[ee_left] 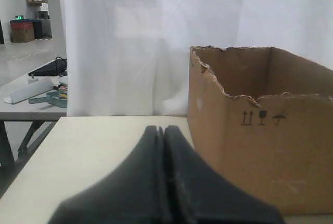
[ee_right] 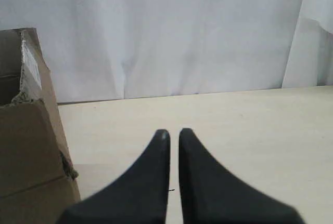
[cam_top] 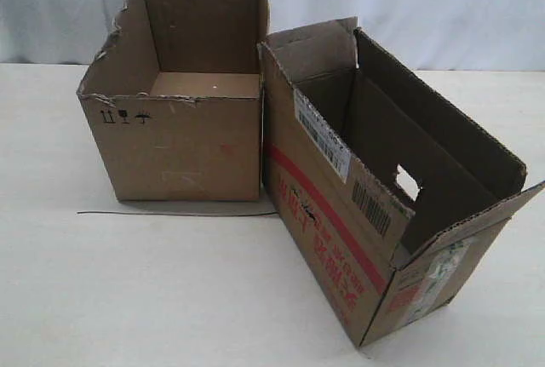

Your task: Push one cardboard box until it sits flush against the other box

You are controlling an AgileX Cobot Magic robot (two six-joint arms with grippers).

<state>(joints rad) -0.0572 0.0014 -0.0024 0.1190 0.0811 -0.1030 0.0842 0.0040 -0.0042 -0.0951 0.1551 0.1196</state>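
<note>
Nearest the exterior camera is the cardboard box [cam_top: 341, 239], the long narrow carton with the red stripe, red lettering and barcode labels. It stands open-topped on the pale table [cam_top: 128, 299], and its short taped end points toward the table's near right. It sits askew. Its far corner meets, or very nearly meets, the right front edge of the other box [cam_top: 183, 146]; whether they actually touch cannot be told. From there its long printed side swings away, so the two faces are not flush. The other box, wider and plain with a ragged torn rim and three small black handling symbols, stands square behind and to the left, also open. The left gripper [ee_left: 162, 130] is held low and level over the table with its black fingers pressed together and nothing between them. It points past the near corner of the other box [ee_left: 260, 151], which rises just beside it. The right gripper [ee_right: 174, 133] is also level, its fingers drawn in to a slim slit around nothing, and the cardboard box [ee_right: 31, 151] stands close alongside. A thin dark wire [cam_top: 170, 213] lies on the table along the front foot of the other box. Bare tabletop spreads in front of both cartons and out past the narrow one, and a white curtain [cam_top: 426, 1] closes the back.
</note>
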